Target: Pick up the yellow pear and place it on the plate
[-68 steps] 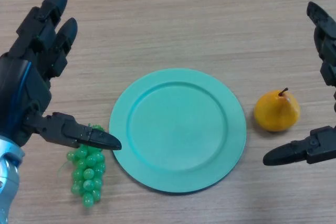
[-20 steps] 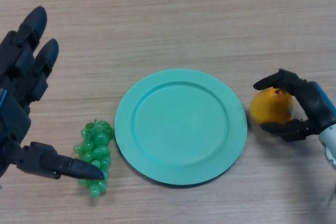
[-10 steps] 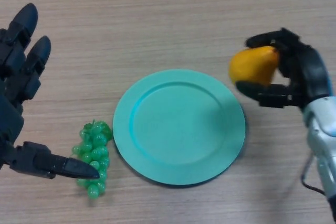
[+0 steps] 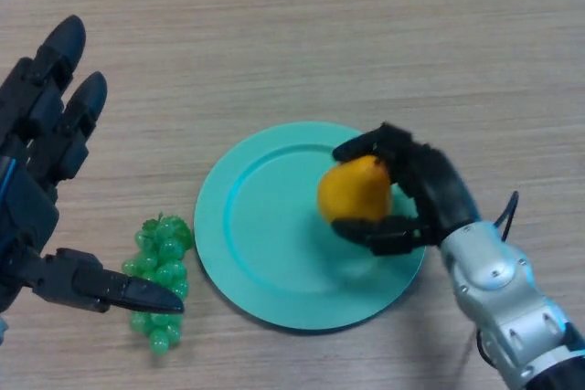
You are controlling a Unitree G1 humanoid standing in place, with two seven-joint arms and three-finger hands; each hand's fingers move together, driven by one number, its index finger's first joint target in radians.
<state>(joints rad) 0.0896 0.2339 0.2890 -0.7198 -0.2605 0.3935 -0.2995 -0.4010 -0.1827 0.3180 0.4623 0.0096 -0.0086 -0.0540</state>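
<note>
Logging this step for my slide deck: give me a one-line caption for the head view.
Right robot hand holds the pear over the green plate; left robot hand open beside the grapes.

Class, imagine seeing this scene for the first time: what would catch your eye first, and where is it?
Most striking is the yellow pear, gripped by the right robot hand over the right half of the teal plate. Next, the left robot hand spreads open at the left edge, beside green grapes on the table.

The right robot hand (image 4: pixel 416 194) grips the yellow pear (image 4: pixel 355 191) over the green plate (image 4: pixel 265 253).
</note>
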